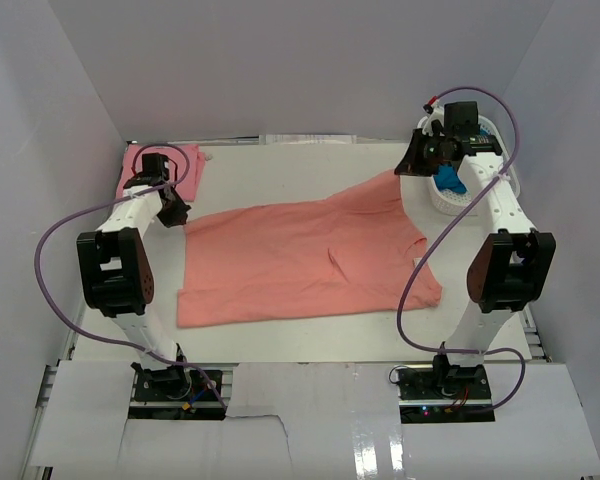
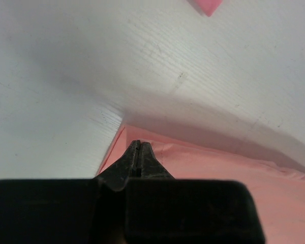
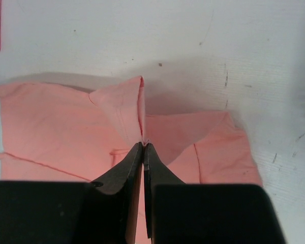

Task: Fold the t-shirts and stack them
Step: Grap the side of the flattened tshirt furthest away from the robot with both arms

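The large salmon-orange t-shirt (image 1: pixel 310 262) lies spread across the middle of the table. My right gripper (image 1: pixel 411 164) (image 3: pixel 143 145) is shut on its far right corner and holds that corner raised, so the cloth (image 3: pixel 127 109) peaks at the fingertips. At the shirt's far left corner (image 2: pixel 123 133) my left gripper (image 1: pixel 177 214) (image 2: pixel 138 144) sits shut and seems to pinch the cloth just inside the corner. The fingers hide the pinch itself. A lighter pink t-shirt (image 1: pixel 140 162) lies at the back left, and a teal-blue t-shirt (image 1: pixel 450 182) sits in the basket.
The white lattice basket (image 1: pixel 472 198) stands at the back right, beside my right arm. White walls close in the table on three sides. Purple cables loop from both arms. A corner of the pink shirt (image 2: pixel 208 5) shows beyond my left gripper.
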You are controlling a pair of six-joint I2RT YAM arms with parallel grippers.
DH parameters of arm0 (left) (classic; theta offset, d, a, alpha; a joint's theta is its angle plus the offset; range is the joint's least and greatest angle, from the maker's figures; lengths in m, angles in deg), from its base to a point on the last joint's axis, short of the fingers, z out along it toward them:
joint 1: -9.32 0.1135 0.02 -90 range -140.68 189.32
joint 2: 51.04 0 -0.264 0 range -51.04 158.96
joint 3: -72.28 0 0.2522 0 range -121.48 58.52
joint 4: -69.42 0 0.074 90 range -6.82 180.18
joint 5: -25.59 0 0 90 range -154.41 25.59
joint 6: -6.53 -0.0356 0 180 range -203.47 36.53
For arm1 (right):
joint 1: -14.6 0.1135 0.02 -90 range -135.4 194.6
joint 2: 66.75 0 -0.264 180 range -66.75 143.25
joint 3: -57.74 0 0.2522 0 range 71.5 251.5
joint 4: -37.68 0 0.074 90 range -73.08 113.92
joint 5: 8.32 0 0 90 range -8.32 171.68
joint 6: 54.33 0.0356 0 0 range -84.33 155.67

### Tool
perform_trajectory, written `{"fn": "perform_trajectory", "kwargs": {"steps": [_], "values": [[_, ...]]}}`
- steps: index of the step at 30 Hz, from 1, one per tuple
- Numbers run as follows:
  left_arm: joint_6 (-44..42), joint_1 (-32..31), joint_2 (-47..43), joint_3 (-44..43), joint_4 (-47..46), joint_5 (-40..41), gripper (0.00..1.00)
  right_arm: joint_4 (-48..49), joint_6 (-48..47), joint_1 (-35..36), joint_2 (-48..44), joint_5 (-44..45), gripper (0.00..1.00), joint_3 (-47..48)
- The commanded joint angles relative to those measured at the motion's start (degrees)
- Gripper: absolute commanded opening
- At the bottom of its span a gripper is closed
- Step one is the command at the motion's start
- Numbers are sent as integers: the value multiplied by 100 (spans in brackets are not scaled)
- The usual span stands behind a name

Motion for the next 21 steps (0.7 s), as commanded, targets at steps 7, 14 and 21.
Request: {"fn": "perform_trajectory", "kwargs": {"steps": [7,14,21], "values": [[76,10,-581,85,-267,158,0,306,-116,-138,-476,36,8,-552],[129,28,-871,427,-328,184,0,332,-116,-190,-836,168,8,-1044],[164,81,-1205,762,-469,149,0,578,-90,-199,-1425,221,8,-1774]]}}
